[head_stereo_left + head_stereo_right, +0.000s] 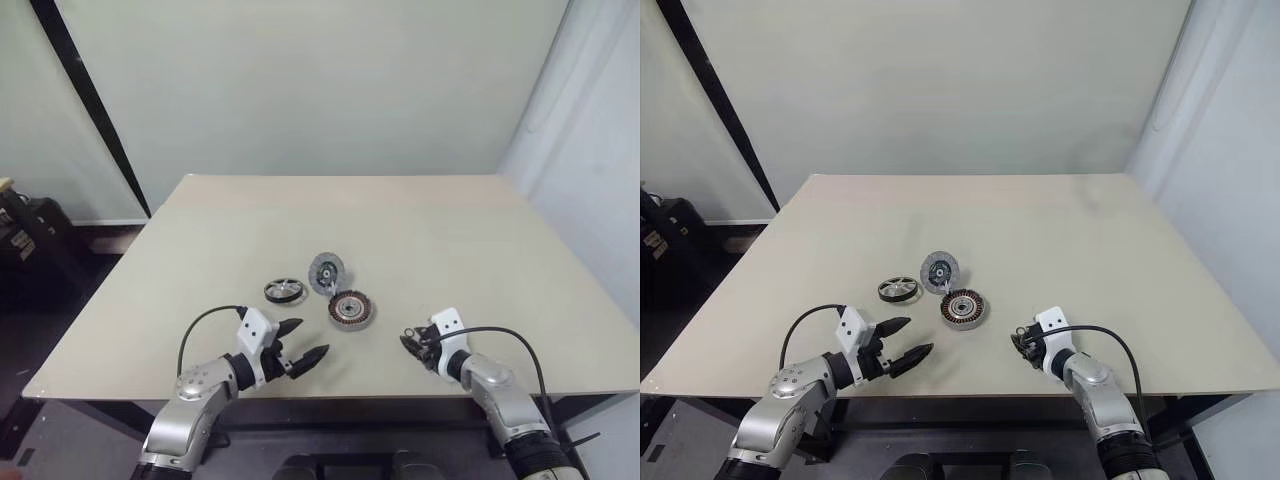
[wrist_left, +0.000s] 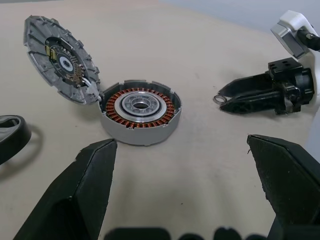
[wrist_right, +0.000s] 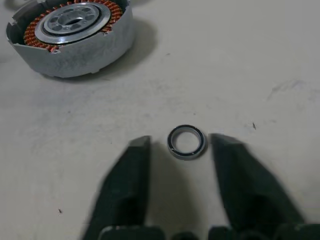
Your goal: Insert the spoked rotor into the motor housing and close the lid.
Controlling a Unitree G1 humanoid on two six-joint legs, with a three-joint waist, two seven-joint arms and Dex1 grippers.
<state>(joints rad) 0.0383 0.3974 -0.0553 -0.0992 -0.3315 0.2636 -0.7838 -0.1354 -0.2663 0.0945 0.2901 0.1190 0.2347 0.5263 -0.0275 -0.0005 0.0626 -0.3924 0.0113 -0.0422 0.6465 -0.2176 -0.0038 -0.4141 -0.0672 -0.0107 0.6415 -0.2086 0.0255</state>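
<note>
Beige table [image 1: 480, 250], parts mid-front: motor housing [image 1: 351, 309] open, lid [image 1: 326, 271] propped, spoked rotor [image 1: 285, 290] left, ungrasped; left gripper [image 1: 297, 343] agape, right gripper [image 3: 181, 145] half-shut around small ring [image 3: 186, 142]; rotor pickup next

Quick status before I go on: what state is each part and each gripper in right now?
spoked rotor: flat on the table, not inserted.
motor housing: open, windings exposed, empty.
lid: off, propped tilted against the housing rim.
small metal ring: loose on the table.
left gripper: open wide, empty.
right gripper: fingers either side of the ring, not clamped on it.
</note>
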